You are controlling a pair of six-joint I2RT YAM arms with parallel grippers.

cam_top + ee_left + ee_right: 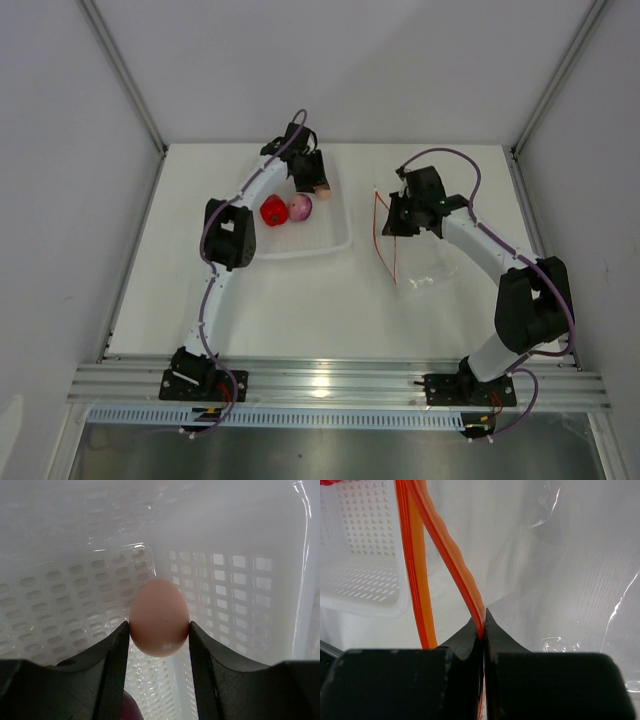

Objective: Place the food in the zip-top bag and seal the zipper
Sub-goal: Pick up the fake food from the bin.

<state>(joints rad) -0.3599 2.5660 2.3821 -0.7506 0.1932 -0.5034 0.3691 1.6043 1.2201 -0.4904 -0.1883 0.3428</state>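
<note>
At the left of the bench (150, 300), the left arm reaches out over the far part of the white tray (343, 243), a shallow rectangular tray with a perforated floor and walls. The left fingers (116, 660) are parted only as wide as the peach egg (159, 617) and press on its two sides, so the egg is held between them with its upper half rising clear of the tips. The wrist view shows it before a corner of the tray; whether it rests on the tray floor or hangs above it, I cannot tell. Just nearer in the same tray lie the red pepper (273, 211) and, touching it on its right, the purple-pink piece (300, 207). Neither one is touched by the fingers. To the right of the tray, apart from it, the zip-top bag (432, 268) lies crumpled on the bench, clear and shiny, with its mouth edge turned towards the tray. The zipper (385, 238) runs along that edge as a thin orange-red line from far to near. The right fingers (467, 642) are closed tight, with no gap showing, and pinch one side of the zipper strip between their tips. The other side of the strip stands off to the left of it, so the bag's mouth is parted there, and none of the food is in the bag.
</note>
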